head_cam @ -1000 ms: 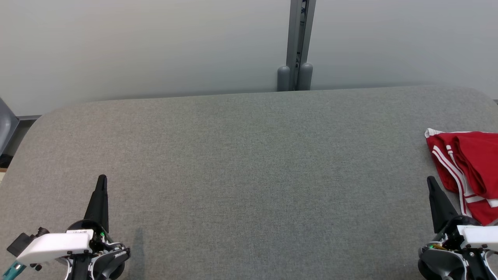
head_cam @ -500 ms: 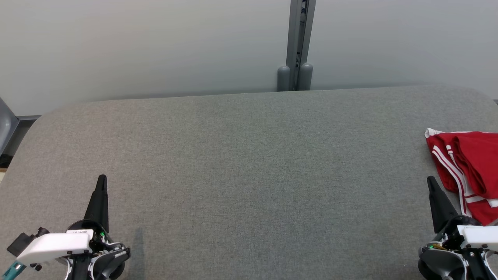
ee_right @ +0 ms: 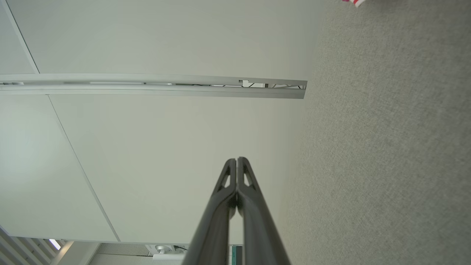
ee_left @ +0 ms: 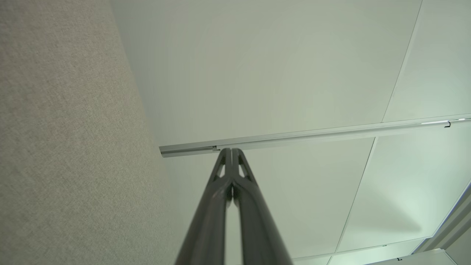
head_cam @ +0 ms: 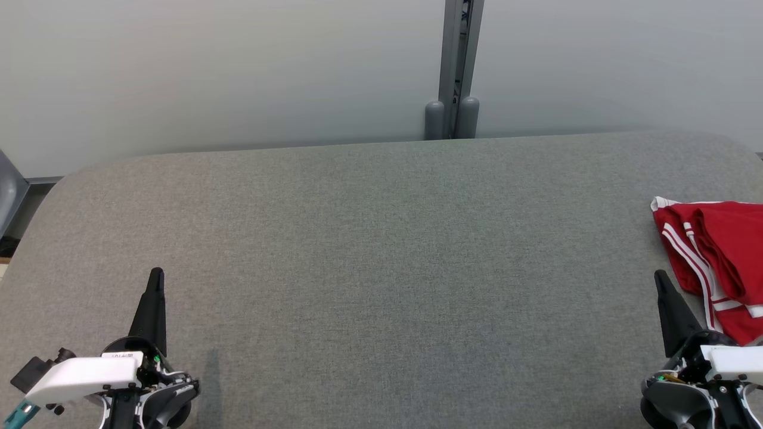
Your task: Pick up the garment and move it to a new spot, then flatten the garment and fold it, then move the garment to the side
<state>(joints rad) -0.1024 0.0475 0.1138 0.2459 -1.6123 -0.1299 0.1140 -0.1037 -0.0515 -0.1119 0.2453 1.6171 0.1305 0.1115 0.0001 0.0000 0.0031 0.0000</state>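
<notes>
Starting at your right claw, you see its two fingers pressed tight together with nothing between them. The left claw is pinched shut and empty too, well apart at the table's 7 o'clock corner. From the right claw's tip the red, white-striped garment lies just beside it at about 2 o'clock, against the table's 3 o'clock edge and cut off by the frame. It sits in layers, and its stripes run from 11 to 5 o'clock. That fits a garment waiting to be lifted as well as one already folded and set aside. Any reach for it would favour your right arm, which is by far the nearer.
</notes>
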